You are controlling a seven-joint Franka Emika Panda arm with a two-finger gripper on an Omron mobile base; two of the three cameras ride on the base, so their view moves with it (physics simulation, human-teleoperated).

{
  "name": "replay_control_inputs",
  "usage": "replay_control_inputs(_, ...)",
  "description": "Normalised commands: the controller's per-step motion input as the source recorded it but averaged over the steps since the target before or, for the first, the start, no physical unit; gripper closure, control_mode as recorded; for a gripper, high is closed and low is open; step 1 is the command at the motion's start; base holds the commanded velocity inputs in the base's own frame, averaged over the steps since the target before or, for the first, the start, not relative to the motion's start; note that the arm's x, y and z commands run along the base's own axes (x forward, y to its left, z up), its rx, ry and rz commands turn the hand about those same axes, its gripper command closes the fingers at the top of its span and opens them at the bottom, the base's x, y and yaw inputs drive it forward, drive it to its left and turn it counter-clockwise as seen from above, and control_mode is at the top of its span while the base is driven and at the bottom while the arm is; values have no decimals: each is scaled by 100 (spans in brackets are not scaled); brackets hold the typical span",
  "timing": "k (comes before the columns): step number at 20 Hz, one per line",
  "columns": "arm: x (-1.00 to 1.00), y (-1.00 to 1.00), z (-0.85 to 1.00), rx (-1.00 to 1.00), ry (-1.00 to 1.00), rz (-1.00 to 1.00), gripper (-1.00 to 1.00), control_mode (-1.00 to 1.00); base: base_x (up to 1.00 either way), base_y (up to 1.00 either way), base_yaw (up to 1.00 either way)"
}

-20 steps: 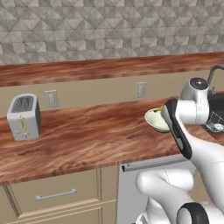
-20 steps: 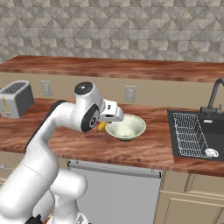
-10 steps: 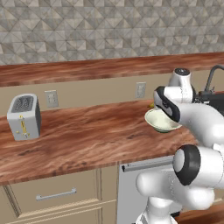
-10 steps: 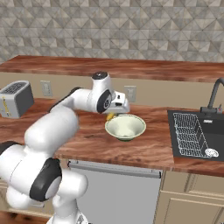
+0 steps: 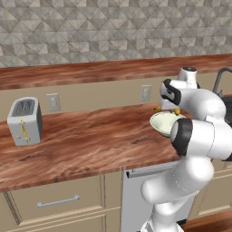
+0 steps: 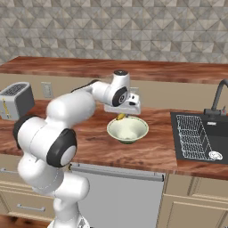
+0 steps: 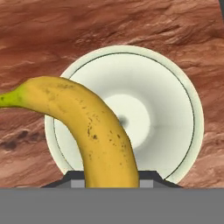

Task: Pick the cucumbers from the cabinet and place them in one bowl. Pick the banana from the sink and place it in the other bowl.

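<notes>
**Banana's over the bowl now, drop looks close**

So a second ago the arm was hunched low with the banana off to the left side of the bowl, and since then it has swung up and round so the tool [image 6: 121,116] hangs right above the bowl [image 6: 128,129]. From the hand view the banana [image 7: 89,131] is pinched between the tool's fingers, curving up across the bowl's pale inside, nothing else in there. Jaws pressed together on it, not let go yet. I'd say that means the banana half of the job is nearly done: just a bit of lowering and a release left, judging by how it's lined up.

Around it: a toaster [image 5: 25,121] sits well apart at the far left of the tabletop [image 5: 90,140], wall sockets on the backsplash, and the sink [image 6: 200,140] with its wire rack is off to the right, faucet [image 6: 216,100] behind it. Nothing stands between the banana and the bowl. Only worry I can see is the banana hanging toward one edge, so it might tip over the rim if dropped from here
</notes>
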Motion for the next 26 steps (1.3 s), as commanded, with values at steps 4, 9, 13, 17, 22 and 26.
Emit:
replay_control_inputs(4, 18, 0, -35, -1, -2, 0, 100, -100, 0, 0, 0)
replay_control_inputs(9, 20, 0, -57, -7, -4, 0, 100, -100, 0, 0, 0)
replay_control_inputs(13, 9, 0, -51, -8, -9, 0, 100, -100, 0, 0, 0)
replay_control_inputs(17, 1, -1, -45, -6, -7, 0, 100, -100, 0, 0, 0)
replay_control_inputs(22, 0, -12, -23, -3, -1, 0, 100, -100, 0, 0, 0)
replay_control_inputs(26, 0, 0, -27, 0, 1, -1, 100, -100, 0, 0, 0)
